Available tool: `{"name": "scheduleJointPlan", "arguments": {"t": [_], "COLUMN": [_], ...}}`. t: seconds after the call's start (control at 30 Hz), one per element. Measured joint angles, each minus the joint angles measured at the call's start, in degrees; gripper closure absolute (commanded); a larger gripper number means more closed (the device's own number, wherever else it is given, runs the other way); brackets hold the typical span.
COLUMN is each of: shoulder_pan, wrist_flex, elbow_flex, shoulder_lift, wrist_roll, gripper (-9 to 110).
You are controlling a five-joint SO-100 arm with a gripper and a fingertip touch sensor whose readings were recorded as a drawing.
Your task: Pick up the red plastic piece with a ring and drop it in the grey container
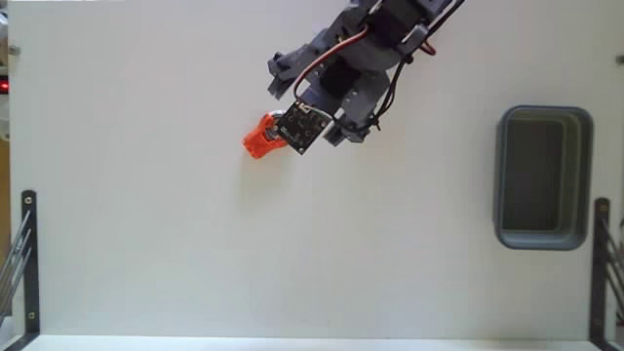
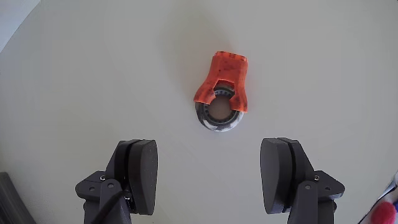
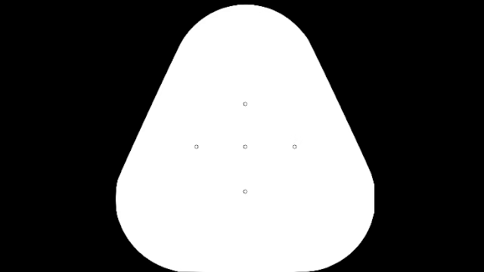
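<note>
The red plastic piece with a ring (image 2: 224, 84) lies flat on the white table, its silver ring end (image 2: 219, 116) pointing toward my gripper in the wrist view. My gripper (image 2: 211, 171) hangs above it, open, with nothing between the dark fingers (image 2: 144, 174). In the fixed view the piece (image 1: 259, 136) shows at the upper middle, partly covered by the gripper (image 1: 302, 127) and its camera. The grey container (image 1: 543, 177) sits at the right side of the table, far from the piece, its inside bare.
Black metal brackets (image 1: 26, 253) stand at the table's left and right edges (image 1: 602, 263) in the fixed view. The arm reaches in from the top of that view.
</note>
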Motion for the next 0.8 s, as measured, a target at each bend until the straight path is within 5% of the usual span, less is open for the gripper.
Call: {"name": "scheduleJointPlan", "arguments": {"t": [0.8], "shoulder_pan": [2.11], "wrist_flex": [0.0], "elbow_flex": [0.0], "shoulder_lift": [0.0], "wrist_roll": [0.0], "gripper": [-9]}}
